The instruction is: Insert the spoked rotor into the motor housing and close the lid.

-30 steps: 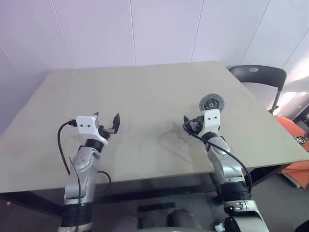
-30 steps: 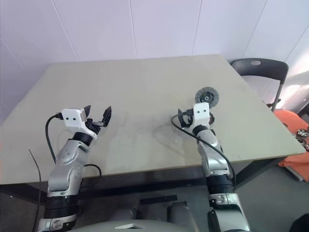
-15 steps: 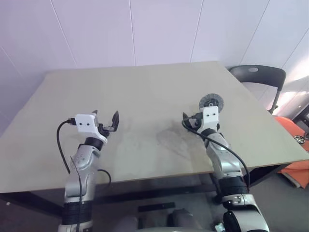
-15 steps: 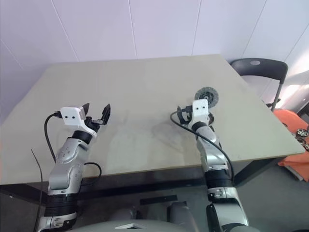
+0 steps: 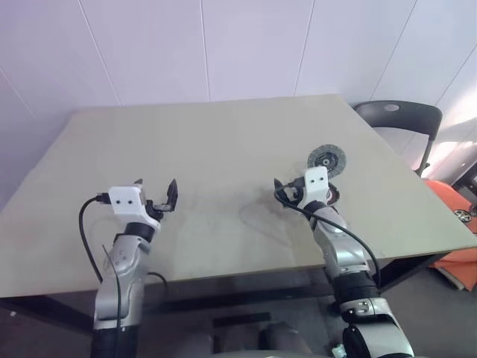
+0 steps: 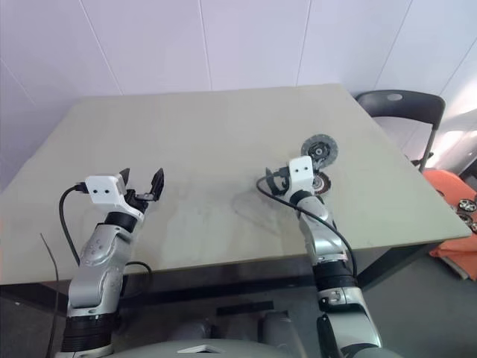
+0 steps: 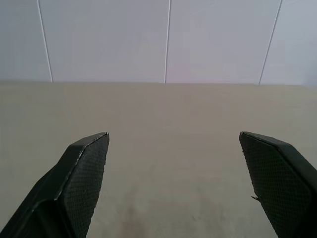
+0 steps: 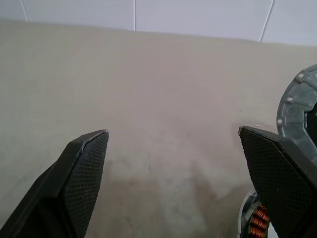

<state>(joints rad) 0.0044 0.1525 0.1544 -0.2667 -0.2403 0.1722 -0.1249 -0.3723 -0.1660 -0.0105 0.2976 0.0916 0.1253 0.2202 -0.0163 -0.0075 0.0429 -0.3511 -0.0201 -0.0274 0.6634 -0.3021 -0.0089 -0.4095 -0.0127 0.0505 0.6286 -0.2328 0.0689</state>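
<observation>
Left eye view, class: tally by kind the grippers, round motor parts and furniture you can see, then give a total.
Grippers: 2, left gripper and right gripper
Round motor parts: 2, lid and motor housing
Tables: 1, table
Chairs: 1, chair
Total: 6

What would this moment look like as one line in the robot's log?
left tool: open, empty, over table | right tool: open, empty, beside motor housing | lid: lying behind housing, not fitted

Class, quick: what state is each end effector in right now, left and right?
Left end effector: open, holding nothing.
Right end effector: open, holding nothing.
</observation>
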